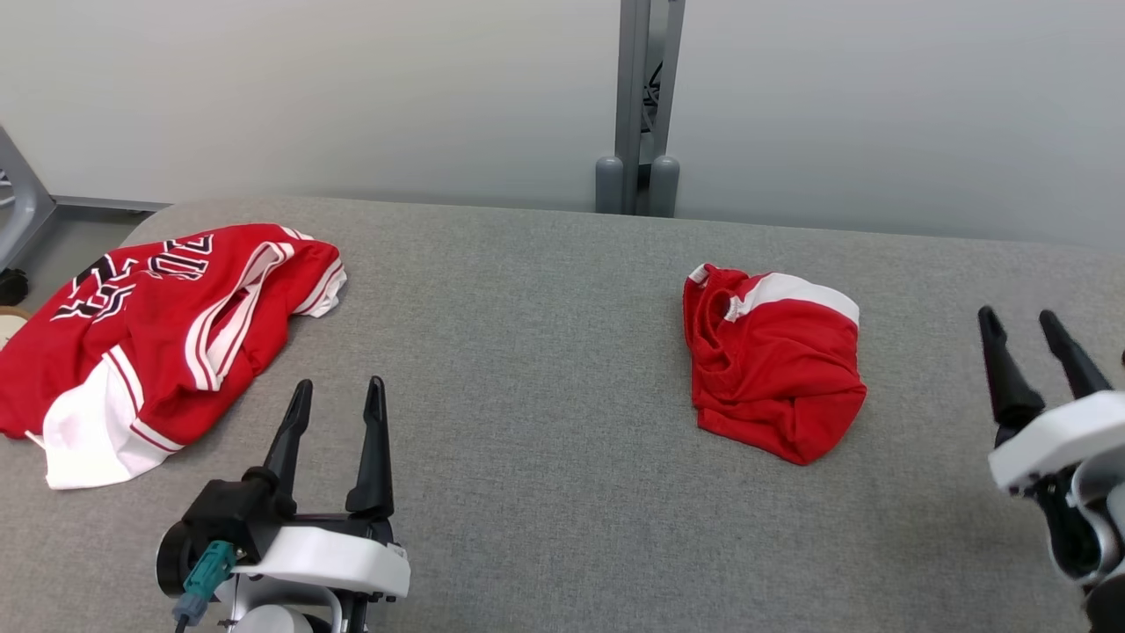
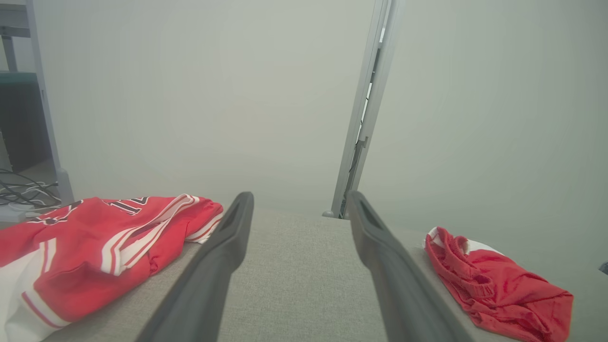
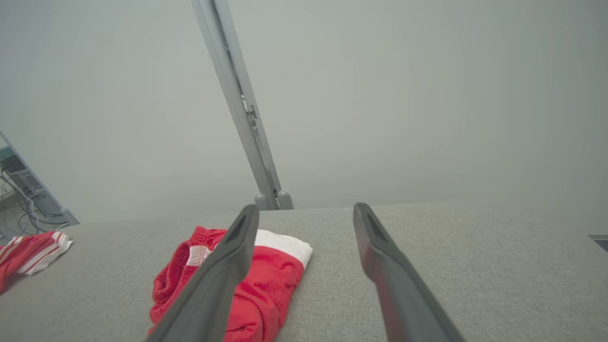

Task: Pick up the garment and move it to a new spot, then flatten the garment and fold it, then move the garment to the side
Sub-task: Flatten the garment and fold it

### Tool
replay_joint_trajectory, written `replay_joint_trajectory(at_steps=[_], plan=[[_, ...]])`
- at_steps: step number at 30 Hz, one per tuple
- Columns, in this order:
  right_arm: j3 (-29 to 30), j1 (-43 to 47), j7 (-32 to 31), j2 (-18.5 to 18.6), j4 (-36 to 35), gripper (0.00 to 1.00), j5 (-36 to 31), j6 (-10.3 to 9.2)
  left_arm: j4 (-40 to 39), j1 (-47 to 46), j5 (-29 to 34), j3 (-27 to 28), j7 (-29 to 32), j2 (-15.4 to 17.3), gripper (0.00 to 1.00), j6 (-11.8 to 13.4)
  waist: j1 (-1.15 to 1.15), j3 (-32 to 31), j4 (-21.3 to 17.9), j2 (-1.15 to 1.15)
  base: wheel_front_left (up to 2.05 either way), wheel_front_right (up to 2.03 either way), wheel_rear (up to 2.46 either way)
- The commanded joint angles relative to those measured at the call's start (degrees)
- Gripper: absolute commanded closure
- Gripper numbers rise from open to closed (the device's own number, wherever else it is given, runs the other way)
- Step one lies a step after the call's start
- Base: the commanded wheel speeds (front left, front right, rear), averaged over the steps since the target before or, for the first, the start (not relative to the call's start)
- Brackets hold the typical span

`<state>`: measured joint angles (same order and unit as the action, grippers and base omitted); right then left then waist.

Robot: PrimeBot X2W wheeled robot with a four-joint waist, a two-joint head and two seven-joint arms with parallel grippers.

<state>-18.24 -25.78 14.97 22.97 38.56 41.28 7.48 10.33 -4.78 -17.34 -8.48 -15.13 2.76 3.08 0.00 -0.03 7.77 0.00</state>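
Left gripper: the left gripper hung over the near-left part of the tabletop, its two long dark fingers spread wide with nothing between them.
Right gripper: the right gripper stood at the tabletop's right edge, fingers parted just as widely, also empty.
Beside the left gripper: a crumpled red sports jersey with white trim and black lettering lay along the left edge, just beyond the left fingertips and untouched.
Toward the right gripper: a bunched pair of red shorts with a white waistband lay right of the middle, nearer the far edge, apart from both grippers.
Surface: the flat grey fabric-covered tabletop carried both garments.
Behind: a grey metal post rose past the far edge.
Stage: the pick-up looked not yet begun; which garment was meant could not be told.
Risk, grasp: closing on one loose top fold would probably lift a single layer, so the rest would drag and twist.
Risk, jersey: pulling it leftward could have slid it off the left edge.
Risk, surface: fingertips pressed too low could have snagged the tabletop's cloth along with the garment.
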Motion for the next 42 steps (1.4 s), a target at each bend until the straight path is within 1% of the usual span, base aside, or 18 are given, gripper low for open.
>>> replay_joint_trajectory(at_steps=[1,4,7,11,16,17,18,19,27,32,33,35,38,42], plan=[[1.1,0.8,0.3,-0.4,-1.3,0.0,-1.4,0.04,0.1,0.8,0.2,0.1,0.0,0.3,0.0,-0.3,0.0,0.1,-0.1,0.0,0.0,0.0,0.0],[6.9,6.0,0.3,-3.8,-5.8,0.0,-8.3,0.04,0.3,0.7,0.5,-0.5,0.0,0.2,0.0,-0.6,0.0,0.2,-0.3,0.0,0.0,0.0,0.0],[10.0,8.7,0.3,-6.0,-8.6,0.0,-13.2,0.04,0.4,0.6,0.7,-1.0,0.0,0.2,0.0,-0.6,0.0,0.2,-0.2,0.0,0.0,0.0,0.0],[12.4,9.8,0.3,-7.9,-10.1,0.0,-16.3,0.04,0.5,0.4,0.7,-1.5,0.0,0.3,0.0,-1.0,0.0,0.4,0.5,0.0,0.0,0.0,0.0],[13.3,8.6,0.3,-8.3,-10.9,0.0,-17.7,0.04,0.4,-0.2,0.9,-2.0,0.0,0.2,0.0,-0.9,0.0,1.8,1.8,0.0,0.0,0.0,0.0],[13.4,8.2,0.3,-8.3,-10.9,0.31,-17.7,0.04,0.3,-0.4,0.9,-2.0,0.0,0.2,0.0,-1.0,0.0,2.2,2.1,0.0,0.0,0.0,0.0],[13.2,8.0,0.3,-8.0,-10.5,0.79,-17.7,0.04,0.3,-0.6,0.9,-2.1,0.0,0.2,0.0,-1.0,0.0,2.7,2.5,0.0,0.0,0.0,0.0],[12.4,7.6,0.3,-7.6,-10.1,1.0,-17.8,0.04,0.3,-0.7,0.8,-2.3,0.0,0.2,0.0,-1.0,0.0,3.2,2.9,0.0,0.0,0.0,0.0],[9.8,2.2,0.3,-4.0,-7.1,1.0,-18.6,0.03,0.1,-2.7,0.6,-3.5,0.0,0.2,0.0,-0.8,0.0,8.2,5.9,0.0,0.0,0.0,0.0],[4.4,-0.6,0.3,-2.2,-2.3,1.0,-16.6,0.03,0.3,-3.9,1.4,-4.5,0.0,0.2,0.0,-0.6,0.0,10.4,7.7,0.0,0.0,0.0,0.0],[4.4,-0.6,0.3,-2.2,-2.3,1.0,-16.6,0.03,0.3,-3.9,1.4,-4.5,0.0,0.2,0.0,-0.6,0.0,10.4,7.7,0.0,0.0,0.0,0.0],[1.6,-1.5,0.3,-1.4,0.6,1.0,-15.0,0.03,0.3,-4.4,1.7,-5.1,0.0,0.2,0.0,-0.7,0.0,10.9,8.4,0.0,0.0,0.0,0.0],[-2.2,-2.4,0.3,-1.3,4.1,1.0,-11.7,0.03,0.3,-4.3,1.8,-5.6,0.0,0.2,0.0,-0.5,0.0,11.1,9.1,0.0,0.0,0.0,0.0],[-7.2,-2.2,-0.4,-1.6,6.2,1.0,-5.2,0.03,0.4,-4.1,1.8,-5.8,0.0,0.2,0.0,-0.2,0.0,11.0,9.3,0.0,0.0,0.0,0.0]])
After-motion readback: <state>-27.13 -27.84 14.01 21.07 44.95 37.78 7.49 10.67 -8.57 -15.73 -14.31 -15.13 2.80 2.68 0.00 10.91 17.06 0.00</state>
